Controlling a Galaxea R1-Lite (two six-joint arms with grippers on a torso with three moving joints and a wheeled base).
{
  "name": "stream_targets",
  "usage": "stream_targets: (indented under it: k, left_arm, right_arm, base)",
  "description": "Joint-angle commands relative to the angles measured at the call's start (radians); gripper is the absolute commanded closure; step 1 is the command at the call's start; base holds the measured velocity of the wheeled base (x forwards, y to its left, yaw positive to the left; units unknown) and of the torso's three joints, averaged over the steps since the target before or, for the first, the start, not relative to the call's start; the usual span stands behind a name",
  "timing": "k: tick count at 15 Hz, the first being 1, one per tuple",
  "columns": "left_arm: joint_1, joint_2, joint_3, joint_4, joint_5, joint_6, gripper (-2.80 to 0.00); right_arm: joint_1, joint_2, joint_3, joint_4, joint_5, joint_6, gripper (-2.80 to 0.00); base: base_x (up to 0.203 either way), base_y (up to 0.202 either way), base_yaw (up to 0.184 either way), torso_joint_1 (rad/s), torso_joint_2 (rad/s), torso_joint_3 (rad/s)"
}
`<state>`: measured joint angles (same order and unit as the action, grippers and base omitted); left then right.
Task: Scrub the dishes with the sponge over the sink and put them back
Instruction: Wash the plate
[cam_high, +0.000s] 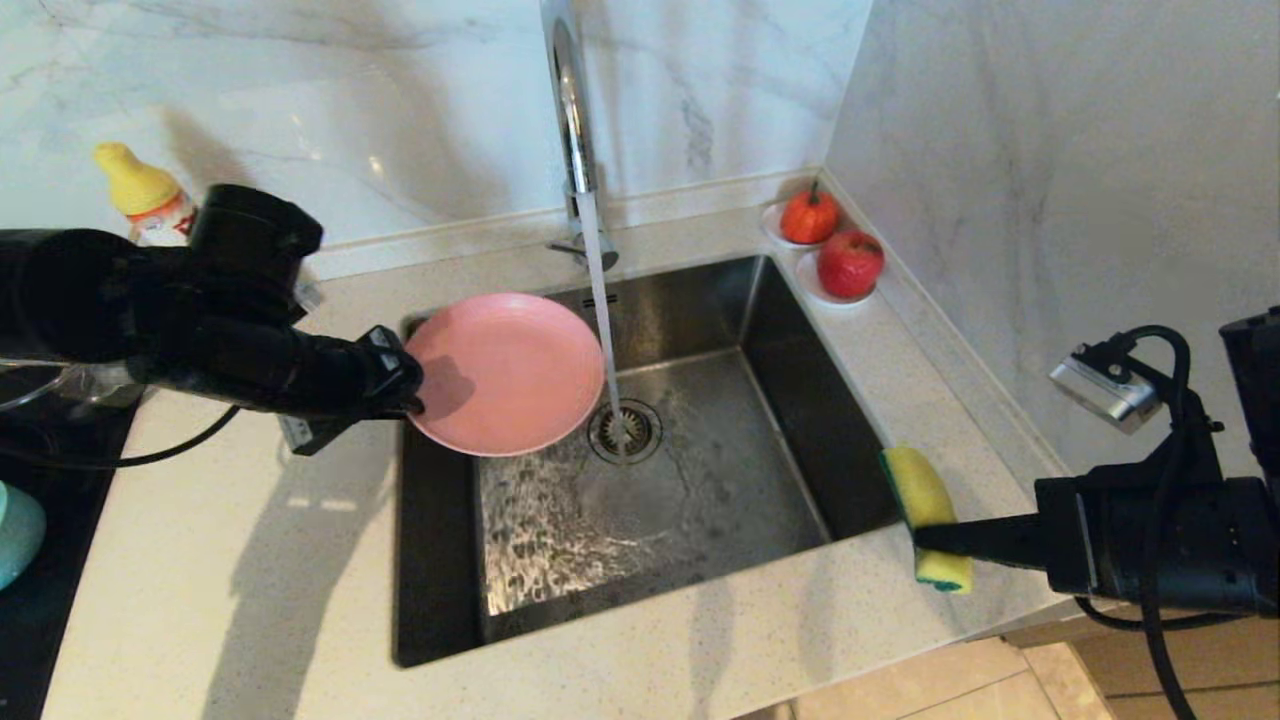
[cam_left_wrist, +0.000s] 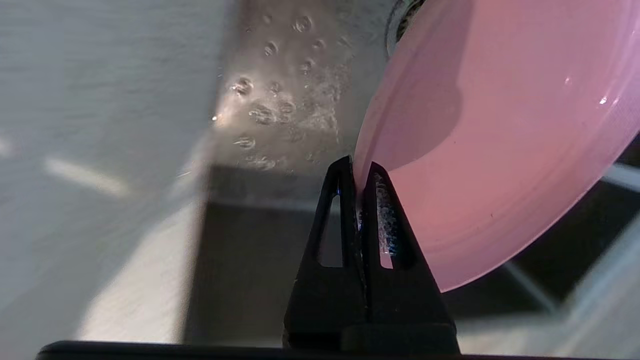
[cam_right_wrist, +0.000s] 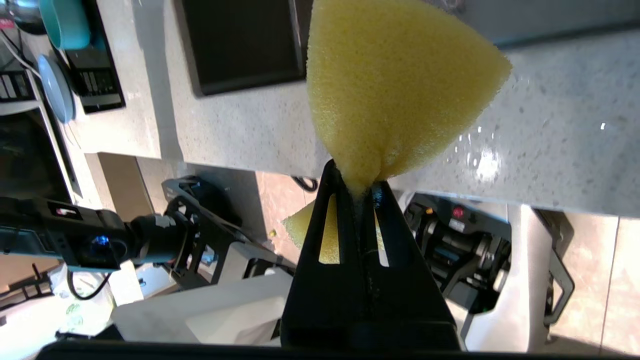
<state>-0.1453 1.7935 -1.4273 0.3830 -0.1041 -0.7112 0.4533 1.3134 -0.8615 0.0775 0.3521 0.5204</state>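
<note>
Plate (cam_high: 505, 372) out over sink (cam_high: 700, 480), pink, tilted, pinched at rim by left gripper (cam_high: 412, 400), fingers clamped tight on edge. Tap stream (cam_high: 603, 320) runs just beside plate's far edge into drain (cam_high: 624, 430). Right gripper (cam_high: 925, 540) waits at sink's right rim, fingers squeezed on yellow sponge (cam_high: 925, 500). Teal bowl (cam_high: 18, 530) well apart on left. Advice: bring sponge across, foam face flat to plate, light pressure; thin rim grip could slip when wet.
</note>
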Motion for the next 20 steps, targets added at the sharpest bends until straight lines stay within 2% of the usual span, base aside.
stream_targets:
  k: [1,5,10,18,20]
  left_arm:
    - [-0.046,0.067,-0.004,-0.024,0.016,-0.026,0.00]
    - [-0.067,0.111,-0.055,-0.026,0.016,-0.030,0.00]
    - [-0.108,0.182,-0.156,-0.024,0.017,-0.064,0.00]
    - [-0.205,0.221,-0.140,-0.025,0.017,-0.072,0.00]
    - [-0.210,0.225,-0.139,-0.025,0.017,-0.074,0.00]
  right_arm:
    - [-0.002,-0.003,-0.001,-0.002,0.001,0.003,0.00]
    - [-0.004,-0.025,0.002,-0.001,0.002,0.003,0.00]
    - [-0.005,-0.022,0.018,-0.002,0.010,0.003,0.00]
    - [-0.007,-0.029,0.027,-0.002,0.014,0.001,0.00]
    - [-0.007,-0.031,0.032,-0.003,0.021,0.001,0.00]
  base:
    - [0.000,0.000,0.000,0.000,0.00,0.000]
    - [0.000,0.000,0.000,0.000,0.00,0.000]
    - [0.000,0.000,0.000,0.000,0.00,0.000]
    - [0.000,0.000,0.000,0.000,0.00,0.000]
    - [0.000,0.000,0.000,0.000,0.00,0.000]
